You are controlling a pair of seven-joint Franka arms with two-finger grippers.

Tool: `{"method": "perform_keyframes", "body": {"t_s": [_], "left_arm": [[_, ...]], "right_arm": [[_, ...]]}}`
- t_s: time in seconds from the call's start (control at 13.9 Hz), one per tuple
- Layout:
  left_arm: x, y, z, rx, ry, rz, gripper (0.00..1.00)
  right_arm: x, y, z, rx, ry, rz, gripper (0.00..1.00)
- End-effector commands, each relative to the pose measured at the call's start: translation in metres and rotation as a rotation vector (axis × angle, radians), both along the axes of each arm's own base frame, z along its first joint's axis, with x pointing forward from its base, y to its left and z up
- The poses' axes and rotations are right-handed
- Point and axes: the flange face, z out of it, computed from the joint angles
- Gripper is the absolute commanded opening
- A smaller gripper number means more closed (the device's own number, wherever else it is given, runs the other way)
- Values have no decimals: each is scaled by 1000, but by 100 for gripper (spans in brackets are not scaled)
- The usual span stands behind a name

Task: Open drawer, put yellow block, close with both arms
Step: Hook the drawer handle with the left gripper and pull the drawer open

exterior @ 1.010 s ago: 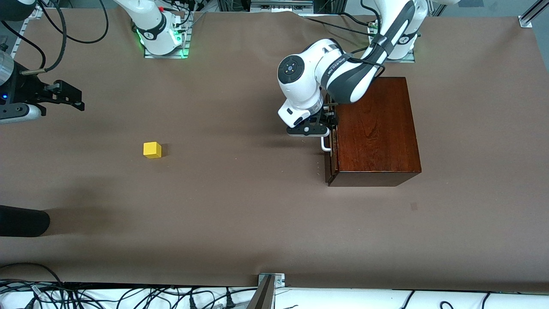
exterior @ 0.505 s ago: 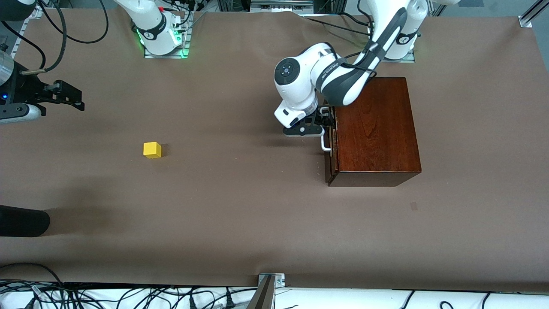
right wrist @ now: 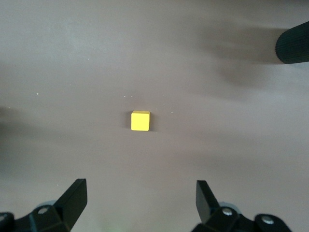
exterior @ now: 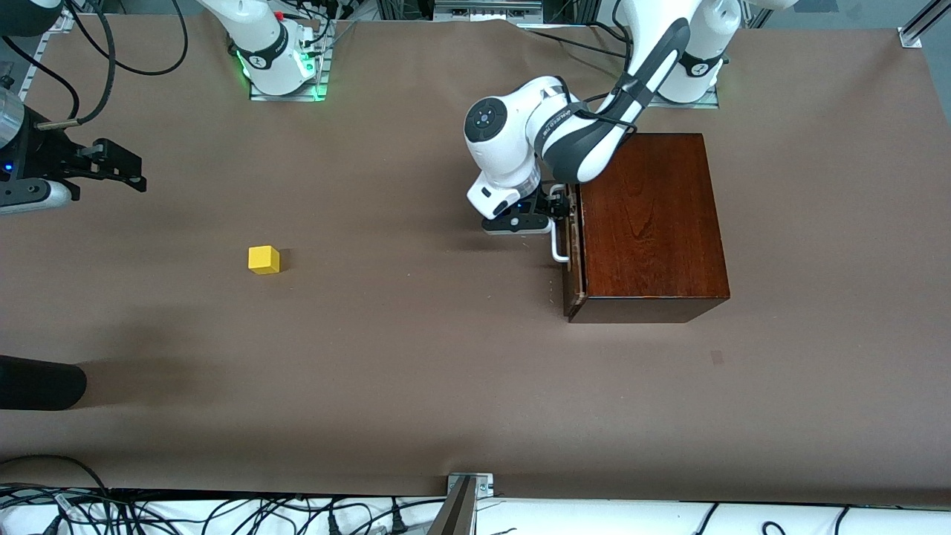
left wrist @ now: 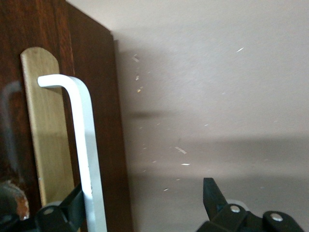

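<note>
My left gripper (exterior: 559, 210) sits open at the drawer (exterior: 573, 245), one finger touching its white handle (left wrist: 82, 140). My right gripper (right wrist: 140, 203) waits wide open above the yellow block (exterior: 264, 260), which lies around 9 o'clock from the drawer.

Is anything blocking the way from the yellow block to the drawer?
No object lies on the table between the yellow block and the drawer. But the drawer is barely open; the left gripper is at its handle.

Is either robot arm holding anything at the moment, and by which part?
Nothing is held. The left claw stands open around the drawer's handle, one finger against it. The right claw hangs open over the block.
</note>
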Motion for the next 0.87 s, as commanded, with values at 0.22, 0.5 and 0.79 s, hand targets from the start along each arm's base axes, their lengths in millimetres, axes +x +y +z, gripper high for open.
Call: {"method": "perform_keyframes", "body": {"t_s": [0.22, 0.5, 0.79], "left_arm": [[-4, -35, 5, -139, -79, -28, 100], [-12, -46, 11, -167, -70, -19, 100], [-11, -50, 18, -193, -59, 2, 100]], "right_arm": [[-2, 0, 6, 13, -3, -9, 100], [-2, 0, 6, 13, -3, -9, 100], [-2, -1, 6, 11, -3, -9, 100]]}}
